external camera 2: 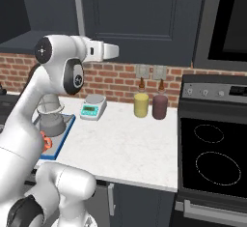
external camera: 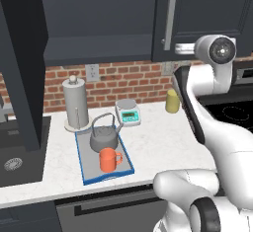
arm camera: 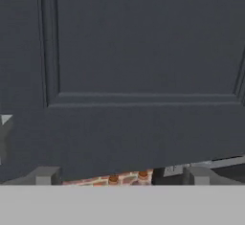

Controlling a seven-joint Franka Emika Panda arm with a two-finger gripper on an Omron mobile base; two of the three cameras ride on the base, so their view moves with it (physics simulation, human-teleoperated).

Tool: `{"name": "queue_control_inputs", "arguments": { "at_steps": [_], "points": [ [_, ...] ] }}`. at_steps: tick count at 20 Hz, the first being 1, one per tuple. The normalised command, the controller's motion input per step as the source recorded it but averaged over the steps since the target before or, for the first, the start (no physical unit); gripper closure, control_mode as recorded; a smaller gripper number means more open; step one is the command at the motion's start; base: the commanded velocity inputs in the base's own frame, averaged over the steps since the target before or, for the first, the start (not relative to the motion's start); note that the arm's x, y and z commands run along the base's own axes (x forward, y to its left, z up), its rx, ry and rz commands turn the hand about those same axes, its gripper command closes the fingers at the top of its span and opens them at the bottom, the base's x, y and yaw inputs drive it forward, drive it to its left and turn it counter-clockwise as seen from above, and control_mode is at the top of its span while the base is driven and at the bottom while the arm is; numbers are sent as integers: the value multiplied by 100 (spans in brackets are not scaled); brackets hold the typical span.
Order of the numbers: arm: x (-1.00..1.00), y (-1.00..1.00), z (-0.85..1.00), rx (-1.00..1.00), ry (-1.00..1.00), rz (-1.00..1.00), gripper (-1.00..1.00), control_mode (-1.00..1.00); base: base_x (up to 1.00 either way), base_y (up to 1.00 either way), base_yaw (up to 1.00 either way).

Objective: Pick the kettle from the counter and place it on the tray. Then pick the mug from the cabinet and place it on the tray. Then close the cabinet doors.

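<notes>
On the tray [external camera: 87, 169] sit the kettle [external camera: 104, 138] and mug [external camera: 108, 160], and the empty pincer [arm camera: 122, 180], tips apart, faces a stiff, heavy-looking cabinet door [external camera: 202, 14], best pushed on its flat front.

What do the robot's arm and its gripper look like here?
The arm has smooth, rounded white shells with dark grey joints and round dark caps at the elbows. One black panel runs along a link. The gripper ends in two small dark grey, blocky finger tips. No cables are visible.
</notes>
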Motion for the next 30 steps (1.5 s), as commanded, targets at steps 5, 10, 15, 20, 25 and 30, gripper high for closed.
{"name": "queue_control_inputs", "arguments": {
  "at_steps": [5, 10, 15, 20, 25, 30],
  "points": [
    [-71, 0, 6, -12, 11, 0, -100, -100, 0, 0, 0],
    [-69, 0, 10, -8, 15, 0, -100, -100, 0, 0, 0],
    [-62, 11, 11, -2, 19, 2, -100, -100, 0, 0, 0],
    [-56, 24, 4, -5, 7, 16, -100, -100, 0, 0, 0],
    [-52, 20, 0, -10, 0, 21, -100, -100, 0, 0, 0],
    [-44, 11, 0, -6, 0, 21, -100, -100, 0, 0, 0]
  ]
}}
